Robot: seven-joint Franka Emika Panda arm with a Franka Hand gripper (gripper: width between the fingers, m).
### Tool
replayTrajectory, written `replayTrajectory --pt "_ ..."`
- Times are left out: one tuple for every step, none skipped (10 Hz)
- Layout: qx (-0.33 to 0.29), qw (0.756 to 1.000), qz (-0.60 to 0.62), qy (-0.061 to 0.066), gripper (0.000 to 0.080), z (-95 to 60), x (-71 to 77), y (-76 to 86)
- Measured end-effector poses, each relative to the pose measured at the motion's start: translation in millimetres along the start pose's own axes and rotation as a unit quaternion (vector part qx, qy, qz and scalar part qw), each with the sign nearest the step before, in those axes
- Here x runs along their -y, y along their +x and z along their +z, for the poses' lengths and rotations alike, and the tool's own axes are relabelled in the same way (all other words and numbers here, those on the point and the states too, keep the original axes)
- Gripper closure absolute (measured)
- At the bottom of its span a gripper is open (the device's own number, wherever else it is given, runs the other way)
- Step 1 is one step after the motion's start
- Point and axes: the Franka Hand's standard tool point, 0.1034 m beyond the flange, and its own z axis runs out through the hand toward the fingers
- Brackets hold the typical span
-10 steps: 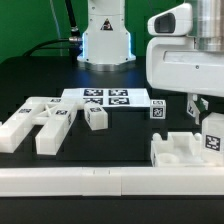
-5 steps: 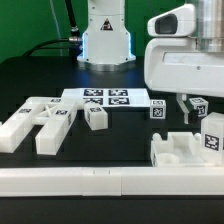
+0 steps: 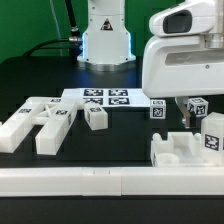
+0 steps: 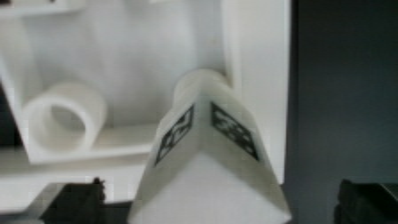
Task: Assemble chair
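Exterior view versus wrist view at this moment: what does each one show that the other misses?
Exterior only: the marker board, loose parts on the exterior view's left, a cube and the arm base. Wrist only: clear gaps between the tagged piece and the fingertips. Both: the open gripper straddling the tagged piece, and a round socket in the white block behind that piece.

I can pass over the bare black tabletop (image 3: 125, 135) between the small white tagged block (image 3: 95, 117) and the blocky white plastic seat (image 3: 178, 150). An upright white tagged piece (image 3: 212, 132) at that seat blocks the exterior view's right.
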Motion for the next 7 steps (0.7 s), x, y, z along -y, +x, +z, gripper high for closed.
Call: replayTrajectory --pt "0.0 1.0 -0.027 0.0 0.0151 0.3 0.0 -0.2" --pt "0.0 0.997 -0.072 -0.004 0.0151 0.3 -0.8 -0.1" --pt "0.0 0.994 -0.11 -0.004 0.0151 0.5 -0.9 -0.3" --pt "0.0 0.99 -0.139 -0.005 0.0151 0.4 -1.7 -0.1" --pt "0.001 0.985 -0.172 -0.006 0.0151 0.3 -3.6 0.2" --pt "0.001 0.976 -0.217 -0.01 0.0151 0.2 -6.0 0.6" --pt "0.002 0.97 -0.241 -0.011 0.0151 0.2 -6.7 0.6"
